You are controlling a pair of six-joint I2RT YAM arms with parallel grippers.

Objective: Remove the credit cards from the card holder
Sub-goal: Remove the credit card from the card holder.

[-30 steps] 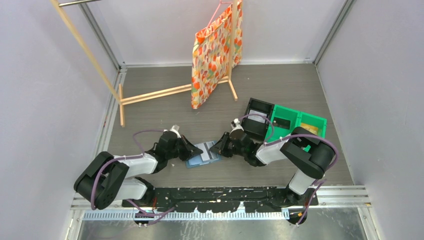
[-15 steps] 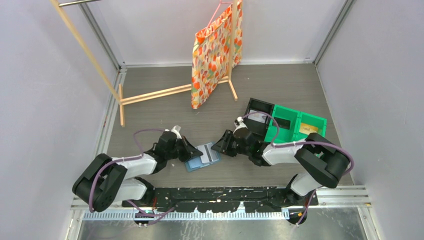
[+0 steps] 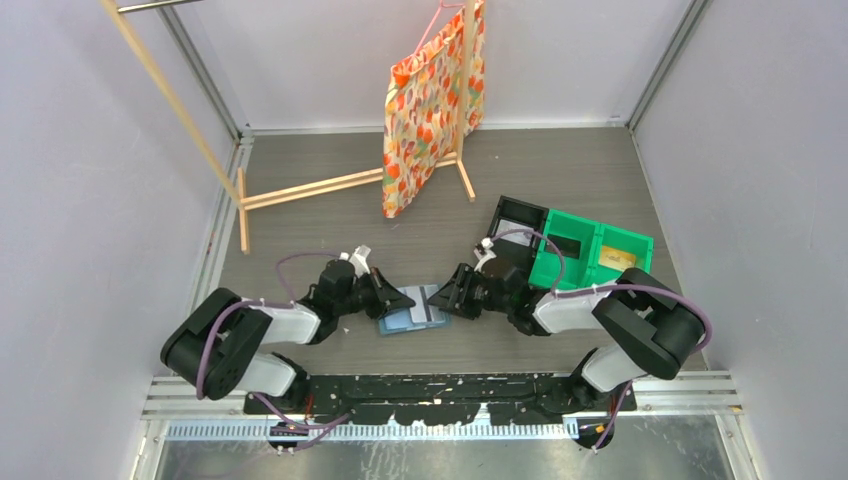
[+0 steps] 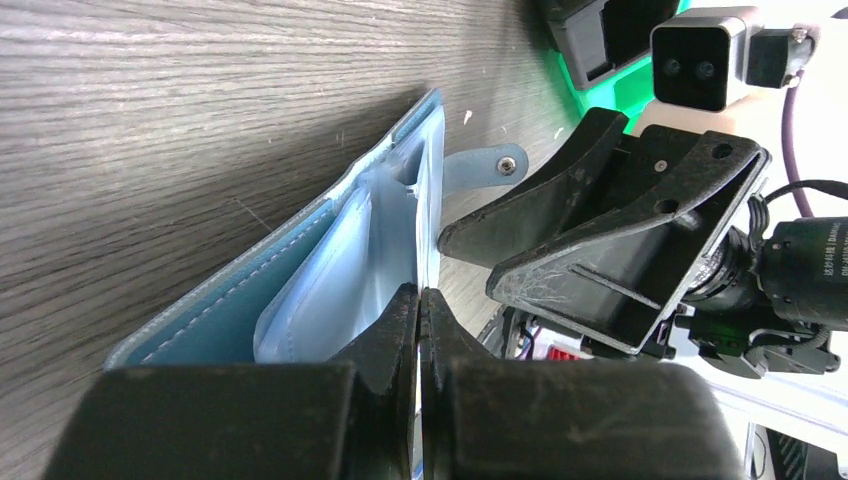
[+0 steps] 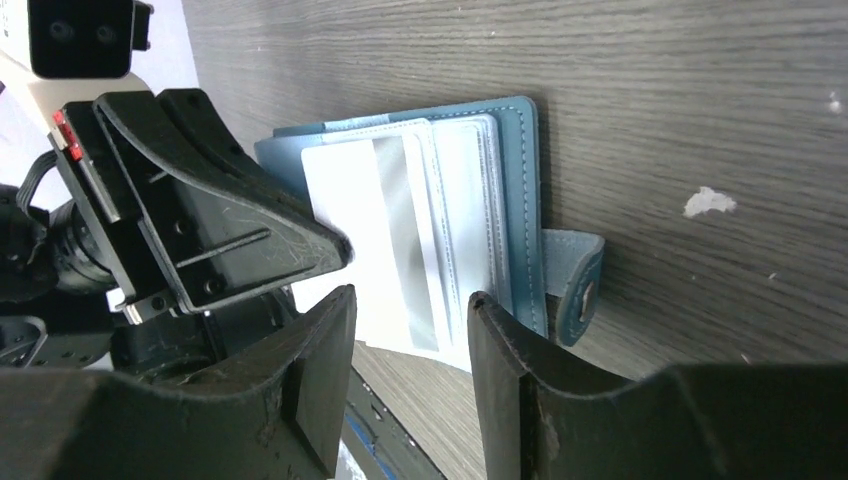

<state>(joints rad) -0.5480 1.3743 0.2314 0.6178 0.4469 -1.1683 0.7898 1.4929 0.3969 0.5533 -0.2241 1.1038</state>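
The teal-blue card holder (image 3: 404,321) lies open on the table between my two arms. My left gripper (image 4: 420,296) is shut on the edge of one of its pale translucent sleeve leaves (image 4: 330,270). A whitish card with a grey stripe (image 5: 372,232) sticks partly out of a sleeve toward my right gripper (image 5: 410,300). That gripper is open, its fingers on either side of the card's free end without touching it. From above, the left gripper (image 3: 388,296) and right gripper (image 3: 446,298) face each other across the holder. Other credit cards are hidden.
A black bin (image 3: 518,236) and a green bin (image 3: 592,250) stand close behind my right arm. Farther back, a patterned bag (image 3: 430,100) hangs on a wooden rack (image 3: 300,188). The holder's snap strap (image 5: 580,285) lies beside my right finger.
My right gripper has opened and eased back a little to the right. The left gripper stays shut on the holder and has shifted it slightly rightward.
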